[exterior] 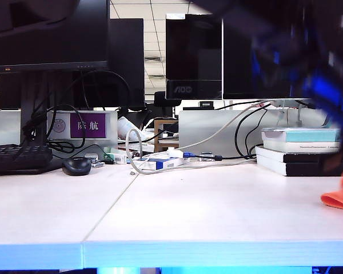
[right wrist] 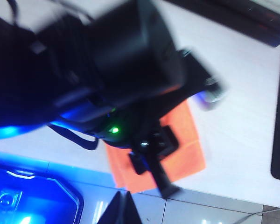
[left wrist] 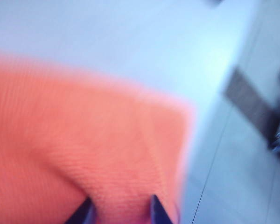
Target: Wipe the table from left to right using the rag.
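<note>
- While the rag (exterior: pixel 340 197) is lying at the table's (exterior: pixel 177 222) far right end, the wipe is looking all but finished.
- The left gripper (left wrist: pixel 120 211) is sitting over the rag, fingers parted around a fold, grip uncertain.
- The right gripper (right wrist: pixel 121 205) is hanging above the rag, fingertips looking pressed together and empty.
- Judging by this, gripping the rag and then letting go are remaining.

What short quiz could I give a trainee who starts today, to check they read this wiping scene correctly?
1. True or false: in the exterior view the rag lies at the table's left end.
2. The rag shows between which pincer's fingertips? A: left pincer. B: right pincer.
3. Fill in: the black ____ sits beside the keyboard.
Key: 1 false, right end; 2 A, the right pincer hangs clear of it; 3 mouse.
</note>
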Robot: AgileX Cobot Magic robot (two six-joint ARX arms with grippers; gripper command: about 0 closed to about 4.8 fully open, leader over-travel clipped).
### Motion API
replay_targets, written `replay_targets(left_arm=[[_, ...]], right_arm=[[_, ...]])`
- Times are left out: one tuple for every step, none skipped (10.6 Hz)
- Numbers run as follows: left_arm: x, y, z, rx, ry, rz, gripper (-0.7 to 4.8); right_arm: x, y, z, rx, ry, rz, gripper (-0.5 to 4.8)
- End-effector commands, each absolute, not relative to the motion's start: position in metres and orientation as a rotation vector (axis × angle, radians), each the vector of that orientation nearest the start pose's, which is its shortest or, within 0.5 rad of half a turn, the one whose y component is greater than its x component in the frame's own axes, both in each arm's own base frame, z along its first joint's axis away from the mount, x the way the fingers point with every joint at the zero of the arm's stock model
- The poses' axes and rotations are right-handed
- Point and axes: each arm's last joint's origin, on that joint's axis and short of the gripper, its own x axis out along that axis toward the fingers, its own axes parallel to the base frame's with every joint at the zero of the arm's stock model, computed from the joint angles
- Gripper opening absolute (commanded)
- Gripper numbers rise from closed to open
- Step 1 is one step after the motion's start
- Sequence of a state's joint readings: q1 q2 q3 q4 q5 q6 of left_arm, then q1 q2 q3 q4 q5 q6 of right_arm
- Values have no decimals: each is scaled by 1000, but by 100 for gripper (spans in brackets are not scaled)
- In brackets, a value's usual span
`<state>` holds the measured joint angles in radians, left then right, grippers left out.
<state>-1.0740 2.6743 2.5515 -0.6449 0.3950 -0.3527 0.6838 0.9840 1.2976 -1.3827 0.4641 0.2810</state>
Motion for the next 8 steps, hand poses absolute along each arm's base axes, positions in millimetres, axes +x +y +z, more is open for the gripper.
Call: replay_targets(left_arm=[[265, -505, 230, -27, 952, -1265, 165], [265, -501, 241, -34, 962, -1278, 166], [272, -490, 255, -42, 980, -1269, 326], [277, -485, 262, -53, 964, -1263, 346], [284, -479, 270, -69, 941, -1257, 346], [292, -472, 278, -87, 926, -1254, 347], [299, -464, 288, -122, 908, -1265, 351], [302, -459, 295, -145, 905, -1273, 351]], right_arm=[[104, 66, 380, -299, 848, 34, -1], [97, 59, 384, -290, 808, 13, -1], [80, 43, 393, -262, 690, -59, -1], [74, 37, 396, -243, 650, -76, -1], [65, 28, 400, -208, 588, -100, -1], [59, 22, 403, -190, 545, -120, -1], [54, 18, 405, -189, 515, -131, -1], [53, 17, 405, -191, 513, -129, -1]])
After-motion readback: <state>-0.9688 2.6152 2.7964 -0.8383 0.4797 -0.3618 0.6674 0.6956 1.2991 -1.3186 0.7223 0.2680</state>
